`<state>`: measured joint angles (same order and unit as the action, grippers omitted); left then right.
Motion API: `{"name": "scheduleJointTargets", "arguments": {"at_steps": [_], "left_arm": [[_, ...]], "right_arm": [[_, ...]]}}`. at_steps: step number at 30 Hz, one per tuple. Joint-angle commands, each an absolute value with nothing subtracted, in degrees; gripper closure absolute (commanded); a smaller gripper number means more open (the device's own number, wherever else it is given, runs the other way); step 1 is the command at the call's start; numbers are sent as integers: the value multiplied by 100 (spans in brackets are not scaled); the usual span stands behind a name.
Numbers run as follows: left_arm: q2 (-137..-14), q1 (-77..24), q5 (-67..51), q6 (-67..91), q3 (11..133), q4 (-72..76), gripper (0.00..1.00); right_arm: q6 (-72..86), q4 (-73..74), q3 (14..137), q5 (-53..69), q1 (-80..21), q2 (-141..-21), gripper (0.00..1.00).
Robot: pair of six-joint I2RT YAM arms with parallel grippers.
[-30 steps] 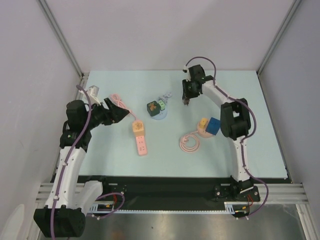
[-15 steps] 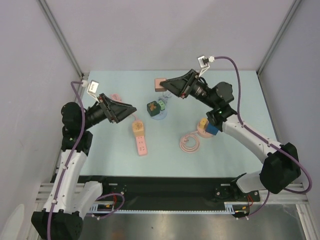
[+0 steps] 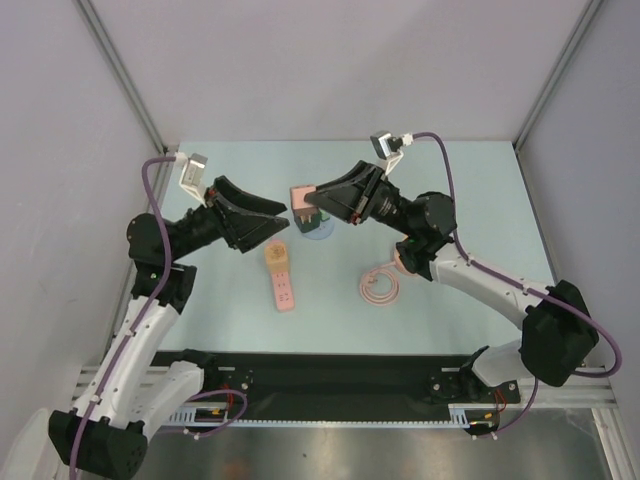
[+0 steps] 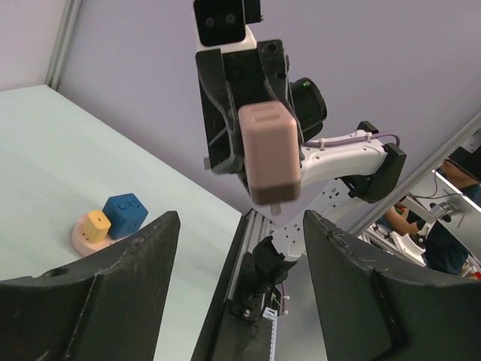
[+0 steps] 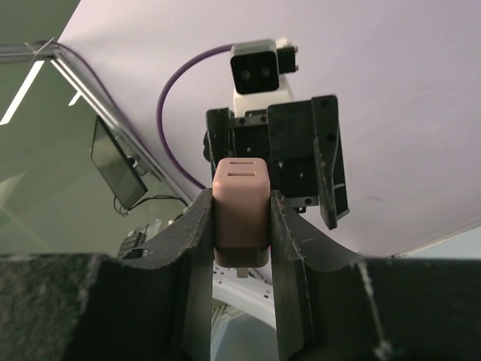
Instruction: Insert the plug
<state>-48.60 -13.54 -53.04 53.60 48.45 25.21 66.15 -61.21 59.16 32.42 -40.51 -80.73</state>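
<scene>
The plug (image 3: pixel 299 194), a small pink block, is clamped between the fingers of the right claw (image 3: pixel 308 199) and held in the air just above the centre of the overhead view, well clear of the table (image 3: pixel 480 200). The left claw (image 3: pixel 283 222) is spread apart and empty, and is pointed at the block from just beside it. The power strip (image 3: pixel 281 275) lies flat on the table below, left of centre. The block is judged to be hard plastic, light and rigid, with smooth faces that could slide under a weak grip. It is best taken by two opposite flat sides, as is shown in the right wrist view. The end bearing the small stub should be left uncovered for pressing into a socket.
</scene>
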Motion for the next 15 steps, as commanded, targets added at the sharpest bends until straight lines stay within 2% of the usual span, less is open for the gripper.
{"name": "scheduleJointTargets", "arguments": {"at_steps": [1, 11, 15], "left_arm": [[-4895, -1520, -5124, 5458, 4957, 2997, 28], [-5176, -1626, -5325, 5406, 4939, 2805, 33], [-5238, -1626, -5616, 4609, 5264, 1576, 34]], "right_arm": [[6767, -6802, 5757, 3191, -4192, -8147, 100], [6601, -6856, 5704, 3655, -4359, -8297, 100], [6399, -6540, 5695, 4331, -4254, -8280, 100]]}}
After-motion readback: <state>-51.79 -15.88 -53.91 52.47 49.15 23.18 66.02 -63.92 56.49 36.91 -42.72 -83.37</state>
